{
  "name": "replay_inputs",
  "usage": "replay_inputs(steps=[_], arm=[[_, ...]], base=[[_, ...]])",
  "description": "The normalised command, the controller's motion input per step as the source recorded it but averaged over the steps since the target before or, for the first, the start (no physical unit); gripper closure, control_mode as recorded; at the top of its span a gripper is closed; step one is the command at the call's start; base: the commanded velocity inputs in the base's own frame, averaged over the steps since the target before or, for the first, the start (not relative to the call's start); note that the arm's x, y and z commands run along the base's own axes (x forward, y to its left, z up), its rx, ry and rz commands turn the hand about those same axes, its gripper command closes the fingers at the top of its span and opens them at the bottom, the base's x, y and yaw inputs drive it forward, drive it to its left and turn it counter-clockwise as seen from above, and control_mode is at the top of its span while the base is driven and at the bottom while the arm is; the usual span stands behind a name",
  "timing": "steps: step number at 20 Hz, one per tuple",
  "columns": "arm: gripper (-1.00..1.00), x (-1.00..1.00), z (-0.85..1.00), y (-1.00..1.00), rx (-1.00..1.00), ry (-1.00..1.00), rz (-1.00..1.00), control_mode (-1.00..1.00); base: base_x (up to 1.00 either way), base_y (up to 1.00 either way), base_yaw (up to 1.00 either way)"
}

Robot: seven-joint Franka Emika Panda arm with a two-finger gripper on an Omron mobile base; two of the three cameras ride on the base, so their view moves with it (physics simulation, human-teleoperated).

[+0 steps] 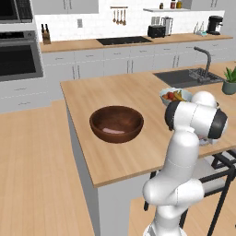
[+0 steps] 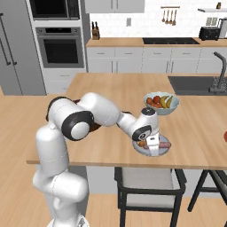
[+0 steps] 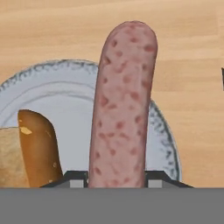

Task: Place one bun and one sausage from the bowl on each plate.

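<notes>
Sausage [image 3: 121, 105] fills the middle of the hand view, rising from between the two dark fingertips of the claw [image 3: 117, 177], which is clenched on its near end. Under it lies the pale grey plate [image 3: 70, 94], where a browned bun [image 3: 30, 151] already rests on the left side. The step in hand looks to be laying the sausage down beside that bun. Done well, the claw would go low before it lets go, with the sausage's whole length over the plate and clear of the bun, since its far end now reaches past the rim.

In the right base view the arm stretches out low over the near edge of the counter [image 2: 111, 88], hand tipped down over the plate. The wooden bowl [image 1: 116, 123] sits well apart, with one pale sausage [image 1: 113, 131] left inside; a fruit bowl [image 2: 161, 103] stands just beyond the plate.
</notes>
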Motion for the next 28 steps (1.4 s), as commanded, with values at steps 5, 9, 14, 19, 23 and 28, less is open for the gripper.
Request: replay_inputs(steps=[5,9,14,19,23,28], arm=[[-1.0,0.03,0.0,0.24,-0.07,-0.02,0.06,-1.0],[-1.0,-0.01,0.0,0.12,0.0,0.0,0.0,-1.0],[-1.0,-0.05,0.4,0.08,0.0,-0.06,0.0,-1.0],[-1.0,-0.41,1.0,0.0,0.0,-0.16,0.0,-1.0],[-1.0,-0.6,1.0,0.42,0.0,-0.28,0.19,-1.0],[-1.0,-0.03,0.95,1.0,-0.04,-0.07,0.5,-1.0]], base=[[0.0,0.0,0.0],[0.0,0.0,0.0],[0.0,0.0,0.0],[0.0,0.0,0.0],[0.0,0.0,0.0],[0.0,0.0,0.0]])
